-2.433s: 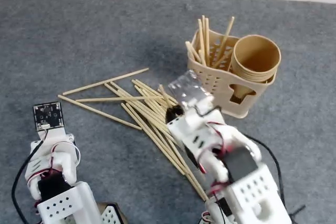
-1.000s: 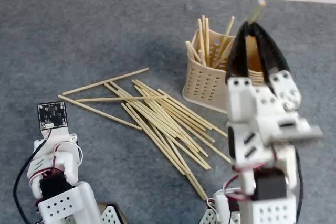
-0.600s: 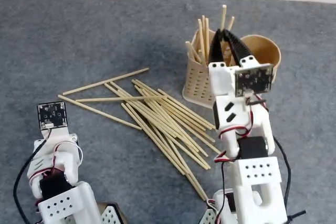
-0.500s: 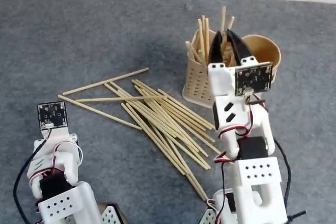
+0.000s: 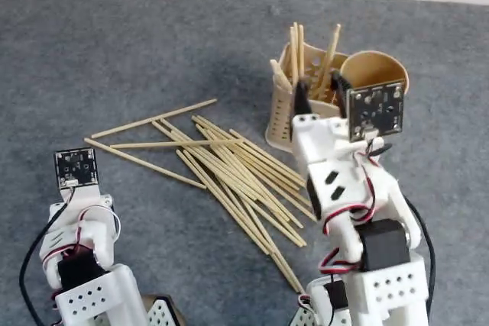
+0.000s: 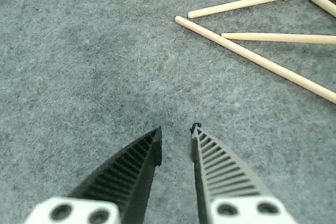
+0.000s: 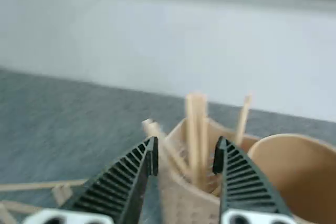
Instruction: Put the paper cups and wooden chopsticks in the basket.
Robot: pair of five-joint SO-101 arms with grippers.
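Observation:
A beige slotted basket stands at the back right of the grey carpet. It holds stacked paper cups and several upright wooden chopsticks. Many more chopsticks lie in a loose pile on the carpet left of it. My right gripper hangs open and empty just in front of the basket's rim. Its wrist view has the basket, the upright sticks and a cup beyond the gripper. My left gripper hovers slightly open over bare carpet, short of three stick ends.
The left arm sits folded at the near left corner. A pale wall runs behind the basket. Bare carpet stretches across the far left and the right of the basket.
The right gripper carried a chopstick up from the pile to the basket, opened, and the stick dropped in. The arm has since drawn back a little. The left arm kept still.

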